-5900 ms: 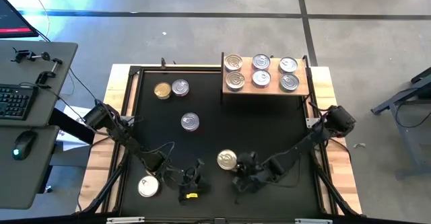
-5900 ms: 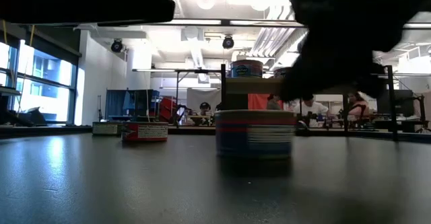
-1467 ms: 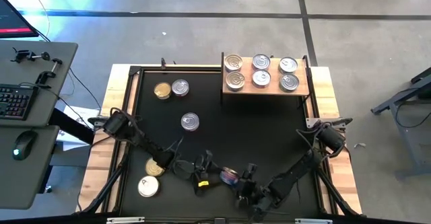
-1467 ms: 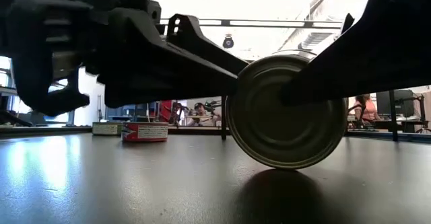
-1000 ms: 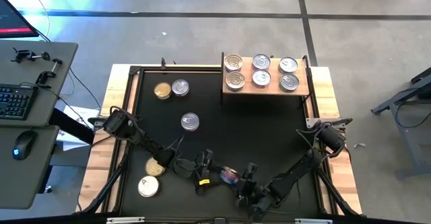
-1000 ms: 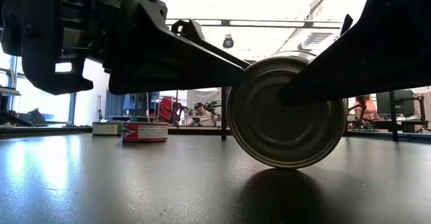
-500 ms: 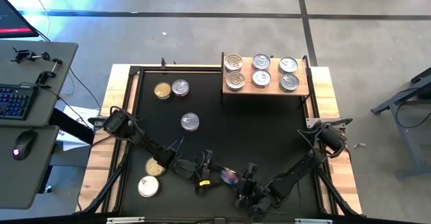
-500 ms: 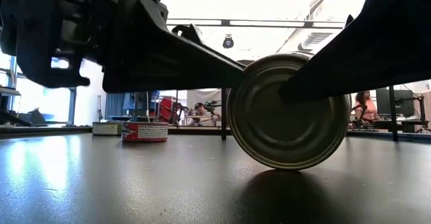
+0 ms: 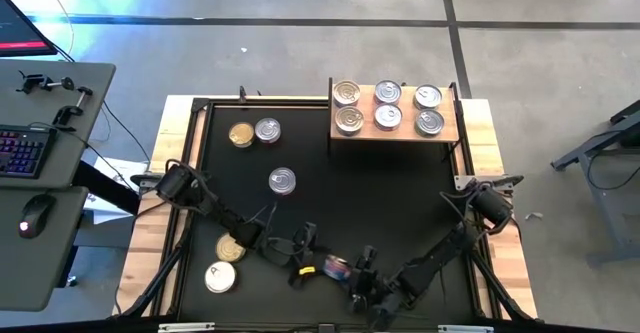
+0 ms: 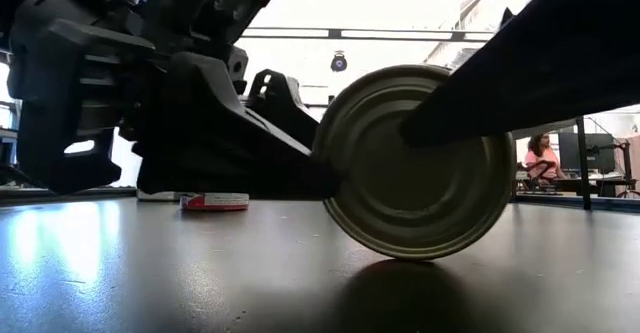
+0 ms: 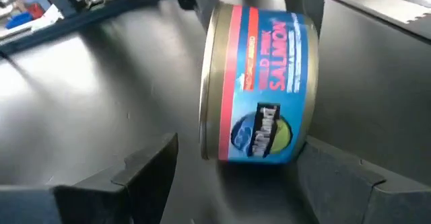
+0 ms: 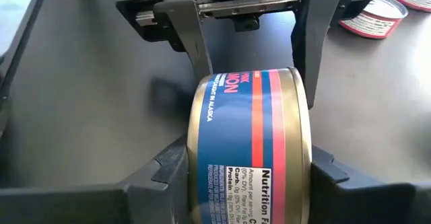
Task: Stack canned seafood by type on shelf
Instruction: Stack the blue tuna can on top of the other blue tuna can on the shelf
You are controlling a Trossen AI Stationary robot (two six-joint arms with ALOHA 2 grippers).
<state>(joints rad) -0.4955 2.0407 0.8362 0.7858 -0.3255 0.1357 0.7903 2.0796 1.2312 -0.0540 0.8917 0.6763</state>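
The right gripper (image 12: 249, 173) is clamped on a salmon tin (image 12: 250, 143), holding it on edge just above the table — likely a handover, since the tin is turned sideways toward the other arm. The left gripper (image 11: 236, 167) faces it with fingers spread wide to either side of the tin, not yet closing. The shelf (image 9: 394, 133) sits well beyond both claws, already carrying six tins.

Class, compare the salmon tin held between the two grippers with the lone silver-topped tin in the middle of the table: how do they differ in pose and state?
The salmon tin is tipped on its edge, lid sideways; the lone tin lies flat, lid up. The salmon tin sits clamped in the right gripper, with the open left gripper around it; the lone tin stands free, untouched. Both are short round cans.
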